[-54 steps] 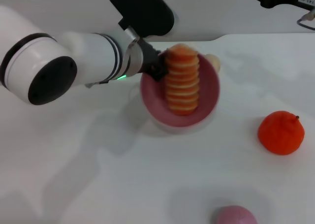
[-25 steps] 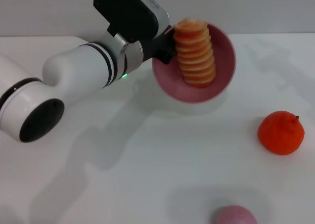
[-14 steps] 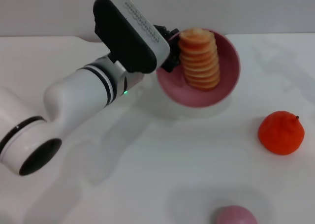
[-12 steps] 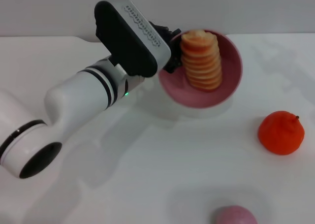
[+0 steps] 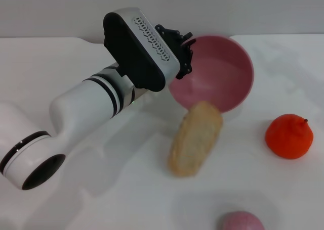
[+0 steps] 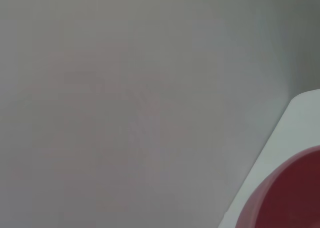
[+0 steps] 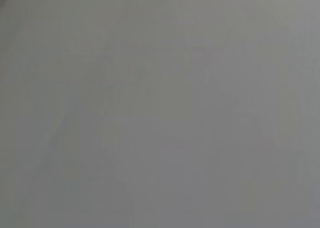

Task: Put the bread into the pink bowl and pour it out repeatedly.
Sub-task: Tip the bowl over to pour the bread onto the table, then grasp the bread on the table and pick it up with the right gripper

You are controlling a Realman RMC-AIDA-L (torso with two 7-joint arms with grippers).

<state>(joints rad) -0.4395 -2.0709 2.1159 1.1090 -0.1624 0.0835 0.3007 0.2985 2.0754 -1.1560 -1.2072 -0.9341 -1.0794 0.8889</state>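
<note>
We find the left gripper (image 5: pixel 183 55) at the pink bowl (image 5: pixel 217 71), clamped on its rim at the bowl's eleven o'clock side. The fingertips are largely hidden by the rim and by the dark wrist housing, so the contact itself is hard to make out. The bowl is raised and tipped, its opening turned toward the camera, and we see nothing inside it. In the left wrist view only a dark red arc of the bowl (image 6: pixel 285 198) shows at one corner, cut off by the frame edge; the rest is plain grey wall and a strip of white table.

The bread (image 5: pixel 195 138) is out of the bowl, at the bowl's six o'clock, its plain tan underside up. Its outline is blurred; we cannot tell whether it is resting on the white table (image 5: pixel 126 189).

An orange fruit (image 5: pixel 289 136) sits well apart at the bread's three o'clock. A small pink rounded object (image 5: pixel 242 222) is cut off by the lower frame edge.

The right wrist view shows only blank grey; the right gripper is not visible. No legible writing or labels appear.
</note>
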